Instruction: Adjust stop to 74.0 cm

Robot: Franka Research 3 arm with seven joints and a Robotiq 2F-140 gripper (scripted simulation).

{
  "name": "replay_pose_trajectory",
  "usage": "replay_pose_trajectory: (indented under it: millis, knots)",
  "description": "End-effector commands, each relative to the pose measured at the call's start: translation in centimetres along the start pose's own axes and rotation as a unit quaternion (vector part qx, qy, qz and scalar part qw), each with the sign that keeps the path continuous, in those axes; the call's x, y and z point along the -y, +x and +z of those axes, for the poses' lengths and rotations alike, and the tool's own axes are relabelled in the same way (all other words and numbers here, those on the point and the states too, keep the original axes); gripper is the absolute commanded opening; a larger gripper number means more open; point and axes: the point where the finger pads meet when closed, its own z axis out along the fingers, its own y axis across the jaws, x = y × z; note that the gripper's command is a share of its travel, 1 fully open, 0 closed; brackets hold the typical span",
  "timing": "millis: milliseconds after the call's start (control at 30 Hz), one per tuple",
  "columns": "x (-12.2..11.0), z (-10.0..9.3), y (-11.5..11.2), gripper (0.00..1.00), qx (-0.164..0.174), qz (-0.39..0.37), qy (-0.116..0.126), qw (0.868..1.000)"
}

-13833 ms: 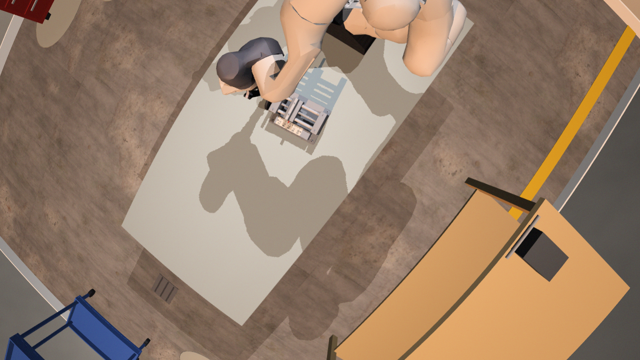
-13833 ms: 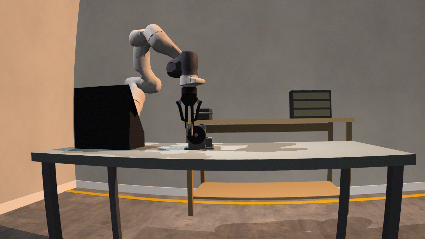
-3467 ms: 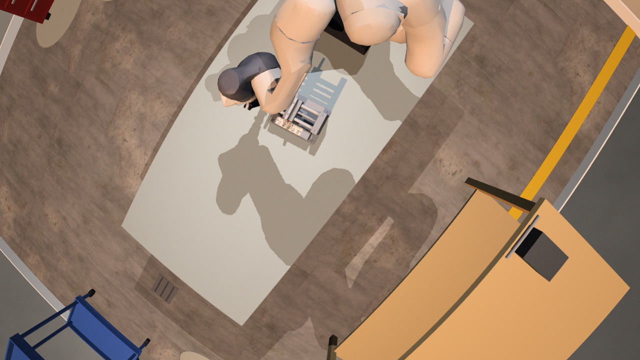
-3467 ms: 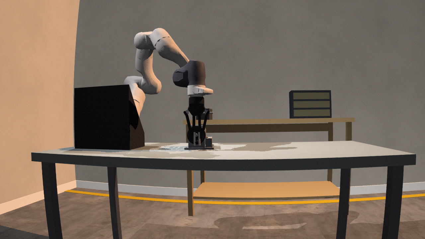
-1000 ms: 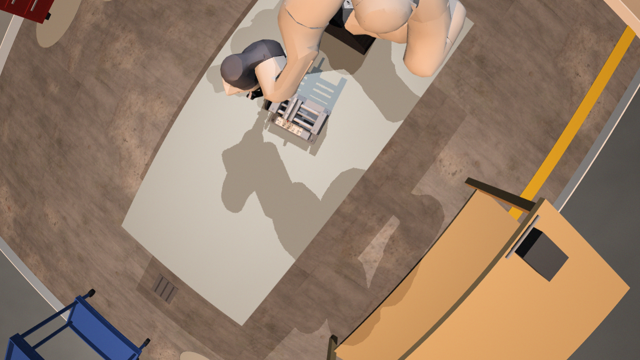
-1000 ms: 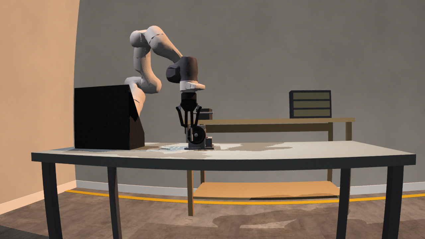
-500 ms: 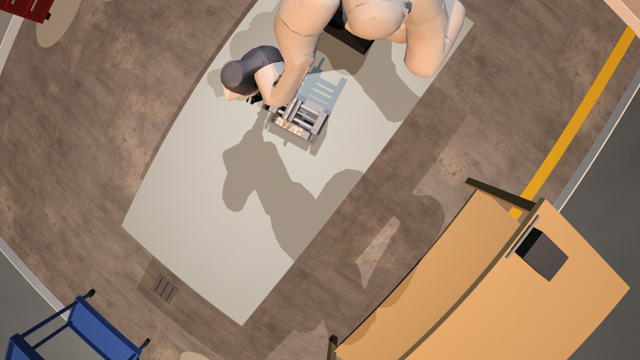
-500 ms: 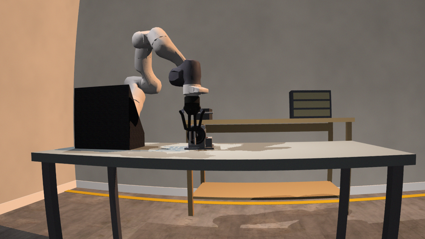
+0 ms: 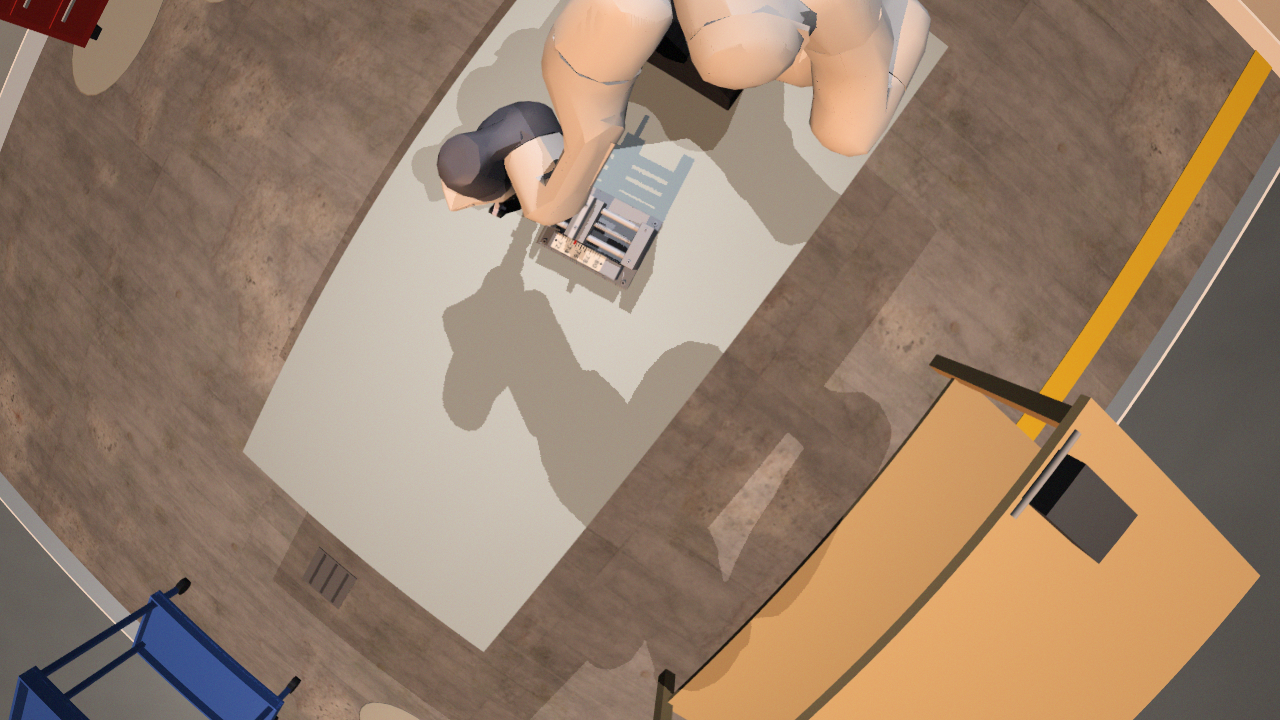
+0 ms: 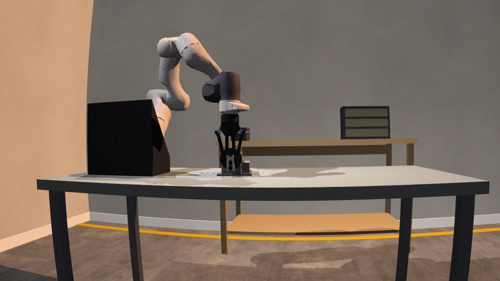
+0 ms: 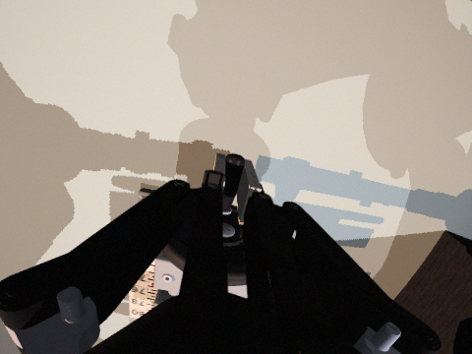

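The stop unit stands on the pale table [image 9: 402, 376] [image 10: 402, 176]. Its stop [image 9: 586, 217] is a light metal crossbar on rods beside the scale [image 9: 581, 255] [image 11: 140, 295]. In the wrist view a red mark shows near the 76 label; the exact reading cannot be made out. The black handwheel [image 10: 223, 160] [image 11: 228, 230] is upright at the unit's end, partly covered by the fingers. My gripper [image 10: 230, 165] [image 11: 230, 170] points down, shut on the handwheel's dark crank handle [image 11: 234, 164], low on the wheel. In the top view the arm hides the fingers and wheel.
A large black box [image 10: 120, 137] stands beside the arm's base. A wooden bench [image 9: 1074, 635] [image 10: 314, 141] stands beyond the table, bearing a drawer unit [image 10: 366, 122] and a small dark box [image 9: 1092, 514]. A blue cart [image 9: 201, 658] and a red cabinet [image 9: 53, 19] stand apart.
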Motion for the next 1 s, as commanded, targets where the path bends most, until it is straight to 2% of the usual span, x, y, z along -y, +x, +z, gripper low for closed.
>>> replay_pose_trajectory:
  millis: [0, 967]
  knots:
    - [0.6, 0.1, 0.0, 0.04, 0.000, 0.003, 0.001, 1.000]
    - [2.9, -1.6, 0.0, 0.04, 0.000, 0.003, 0.001, 1.000]
